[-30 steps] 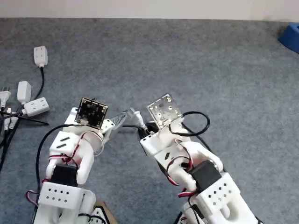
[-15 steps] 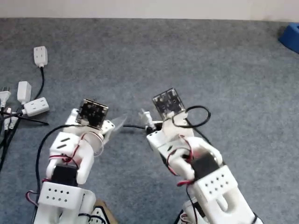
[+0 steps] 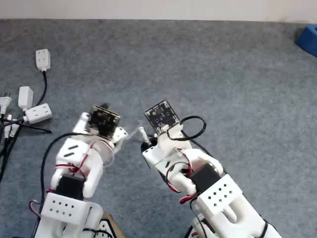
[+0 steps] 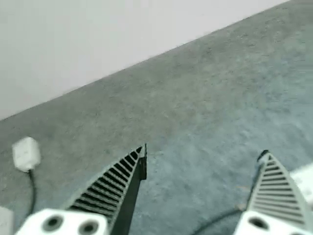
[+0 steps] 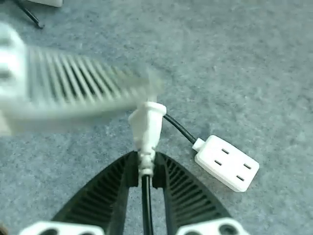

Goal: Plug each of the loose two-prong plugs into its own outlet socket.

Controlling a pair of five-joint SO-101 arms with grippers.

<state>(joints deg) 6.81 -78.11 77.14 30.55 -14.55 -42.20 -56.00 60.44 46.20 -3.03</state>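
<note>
R gripper [image 5: 145,159] is pinching narrow on the white plug [image 5: 146,125], clamping its tail end where the black cord comes out. The plug body is sticking out past the fingertips, pointing away from the wrist and hanging above the grey carpet [image 5: 254,58]. Near the plug, a 4-slot socket block [image 5: 226,163] is lying flat on the carpet w/ its slots facing up. A black cord is running from the block toward the plug.

L gripper [image 4: 203,151] is standing wide open w/ nothing between its 2 ribbed fingers [image 4: 120,183]. In the R wrist view, 1 of those fingers is showing as a blur right at the plug's tip; can't tell if they're touching. In the high view, both arms are meeting at the middle of the carpet, w/ the plug between them.

Well apart, along the carpet's left edge in the high view, 3 more white sockets are lying w/ black cords: 1 far up [image 3: 43,59], 1 upright-looking [image 3: 25,97], 1 on its side [image 3: 38,113]. A loose plug [image 3: 4,102] is lying just beside them.
</note>
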